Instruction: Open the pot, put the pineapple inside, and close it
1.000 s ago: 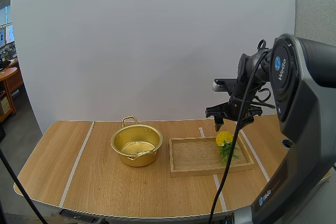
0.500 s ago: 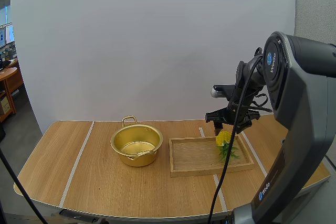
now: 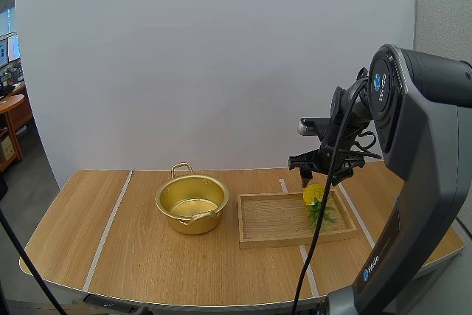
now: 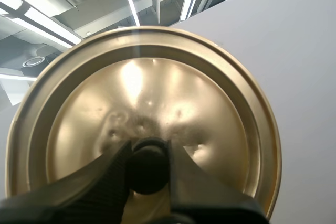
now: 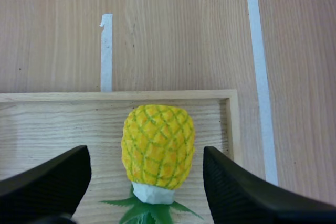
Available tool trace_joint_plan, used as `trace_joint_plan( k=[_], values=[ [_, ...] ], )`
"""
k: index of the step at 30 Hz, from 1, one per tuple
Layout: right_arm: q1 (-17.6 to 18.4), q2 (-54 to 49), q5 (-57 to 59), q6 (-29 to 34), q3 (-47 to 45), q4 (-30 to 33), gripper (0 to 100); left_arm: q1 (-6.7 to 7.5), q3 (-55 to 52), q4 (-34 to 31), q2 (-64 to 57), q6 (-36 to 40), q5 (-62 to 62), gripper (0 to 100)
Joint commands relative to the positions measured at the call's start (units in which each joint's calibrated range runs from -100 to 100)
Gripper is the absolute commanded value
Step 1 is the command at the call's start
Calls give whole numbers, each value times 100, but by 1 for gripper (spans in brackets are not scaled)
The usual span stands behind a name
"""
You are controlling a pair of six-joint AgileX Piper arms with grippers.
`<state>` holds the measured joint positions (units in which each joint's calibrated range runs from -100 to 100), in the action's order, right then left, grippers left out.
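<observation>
A gold pot [image 3: 192,203] stands open on the table, left of the wooden tray [image 3: 273,220]. The yellow pineapple [image 3: 315,195] with green leaves lies at the tray's right end; in the right wrist view the pineapple [image 5: 158,146] lies on the tray [image 5: 52,124]. My right gripper [image 3: 318,178] hovers just above it, open, its fingers [image 5: 233,187] standing wide on either side of the fruit. My left gripper [image 4: 148,169] is shut on the black knob of the gold lid [image 4: 210,108], held up off the table.
White tape lines [image 3: 109,226] run across the wooden table. My right arm's big dark housing [image 3: 420,153] rises at the table's right side. Bare wood lies in front of the pot and the tray.
My right gripper has drifted slightly lower, closer over the pineapple. The pot, tray and pineapple have not moved.
</observation>
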<state>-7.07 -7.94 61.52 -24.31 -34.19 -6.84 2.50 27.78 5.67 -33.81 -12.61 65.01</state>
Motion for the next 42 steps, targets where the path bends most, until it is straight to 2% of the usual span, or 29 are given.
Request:
trace_joint_plan(
  k=[1, 28, 42],
  values=[
    [-23, -26, -153, 176, 44, -51, 100, 15, 37, -63, -31, 58, -220, 0],
    [-23, 1064, -869, 199, 44, 4, 100, 15, 37, -63, -31, 58, -220, 0],
    [-23, 1303, -1019, 199, 44, 4, 100, 15, 37, -63, -31, 58, -220, 0]
  ],
)
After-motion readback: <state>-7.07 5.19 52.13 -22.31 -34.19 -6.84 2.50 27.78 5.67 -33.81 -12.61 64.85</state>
